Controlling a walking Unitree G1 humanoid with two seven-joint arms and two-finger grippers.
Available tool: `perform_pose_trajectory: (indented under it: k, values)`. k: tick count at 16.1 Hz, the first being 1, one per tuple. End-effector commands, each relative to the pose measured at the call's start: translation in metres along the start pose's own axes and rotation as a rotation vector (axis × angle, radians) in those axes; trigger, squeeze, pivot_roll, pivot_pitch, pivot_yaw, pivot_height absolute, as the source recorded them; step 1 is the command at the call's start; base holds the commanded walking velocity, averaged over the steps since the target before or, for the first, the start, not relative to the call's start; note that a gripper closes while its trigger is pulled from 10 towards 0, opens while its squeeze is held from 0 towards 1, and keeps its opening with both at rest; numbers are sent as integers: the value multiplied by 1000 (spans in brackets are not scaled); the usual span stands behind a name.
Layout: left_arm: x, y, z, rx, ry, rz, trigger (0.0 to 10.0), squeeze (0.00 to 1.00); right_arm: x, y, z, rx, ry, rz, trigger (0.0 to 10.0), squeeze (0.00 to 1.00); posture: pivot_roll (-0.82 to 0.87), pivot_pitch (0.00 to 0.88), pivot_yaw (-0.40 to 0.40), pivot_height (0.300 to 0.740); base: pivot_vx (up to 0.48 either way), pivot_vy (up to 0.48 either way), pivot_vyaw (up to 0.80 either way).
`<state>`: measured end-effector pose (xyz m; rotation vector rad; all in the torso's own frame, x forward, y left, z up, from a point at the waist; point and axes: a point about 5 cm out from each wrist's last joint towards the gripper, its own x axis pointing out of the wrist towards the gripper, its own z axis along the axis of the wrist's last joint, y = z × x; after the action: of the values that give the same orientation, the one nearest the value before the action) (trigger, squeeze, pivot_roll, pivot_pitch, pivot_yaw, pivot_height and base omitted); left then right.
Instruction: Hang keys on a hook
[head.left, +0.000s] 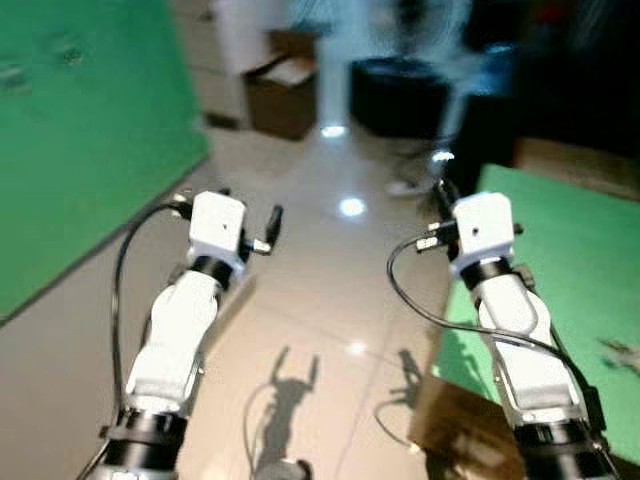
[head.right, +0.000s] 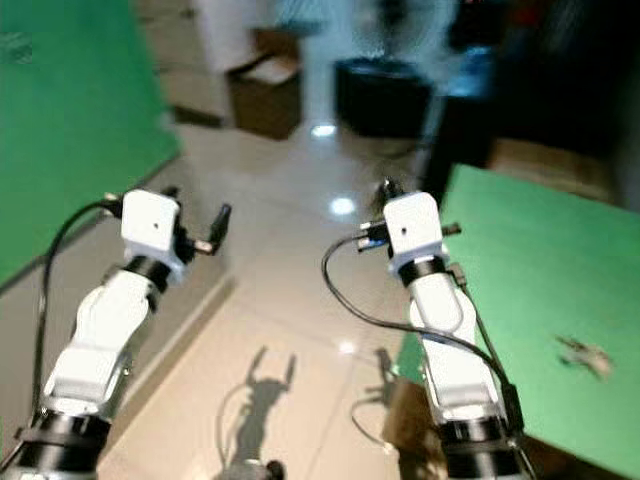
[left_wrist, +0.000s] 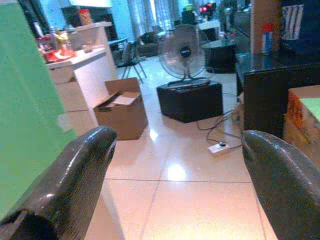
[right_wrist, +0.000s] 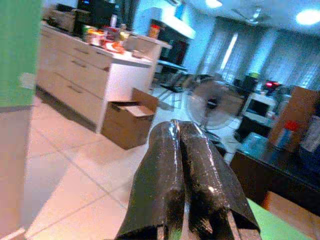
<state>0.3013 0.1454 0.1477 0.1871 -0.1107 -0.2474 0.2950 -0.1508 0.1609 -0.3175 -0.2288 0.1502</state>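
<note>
1. The left pincer (left_wrist: 175, 165) is held out over the glossy tiled floor (head.left: 310, 300), its two black fingers (left_wrist: 75, 175) spread wide apart with nothing between them.
2. The right pincer (right_wrist: 182, 170) is raised beside the left edge of the green bench (head.right: 540, 290); its fingers are pressed flat together and hold nothing.
3. The keys (head.right: 585, 355) lie on the green bench top, to the right of the right arm and well apart from both pincers; they are blurred, so their shape cannot be made out.
4. A tall green board (head.left: 80, 130) stands on the robot's left, ending well above the floor.
5. Ahead, an open cardboard box (left_wrist: 122, 107) sits on the floor near a white kitchen counter (left_wrist: 85, 65).
6. A standing fan (left_wrist: 186, 52) rests on a low black box (left_wrist: 192, 100) further along, with a white power strip (left_wrist: 219, 147) and its cable on the tiles nearby.
7. Shadows of both pincers fall on the floor between the arms.
</note>
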Motion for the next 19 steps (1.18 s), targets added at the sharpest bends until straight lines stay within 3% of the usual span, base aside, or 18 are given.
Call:
perform_pose_trajectory:
  k: [1, 3, 10, 13, 19]
  values:
    - [1, 2, 1, 22, -2, 10, 10000, 0, 4, -1, 5, 30, -18, -2, 10000, 0, -80, 0, 31, 740, 0, 0, 800]
    - [6, 6, 9, 32, -26, 60, 10000, 0, 8, 0, 6, 72, -13, 11, 10000, 0, -68, 0, -1, 740, 0, 0, 800]
    - [-3, 12, 1, 67, 11, 113, 10000, 0, 16, 7, -1, 161, 22, 74, 10000, 0, -25, 0, -47, 740, 0, 0, 800]
    - [-3, 15, 7, 55, -14, 124, 10000, 0, 21, 15, -1, 191, 22, 97, 10000, 0, -10, 0, -48, 740, 0, 0, 800]
    - [1, 17, 11, 65, -24, 128, 10000, 0, 20, 15, -6, 263, 40, 88, 10000, 0, -3, 0, -39, 740, 308, 0, 800]
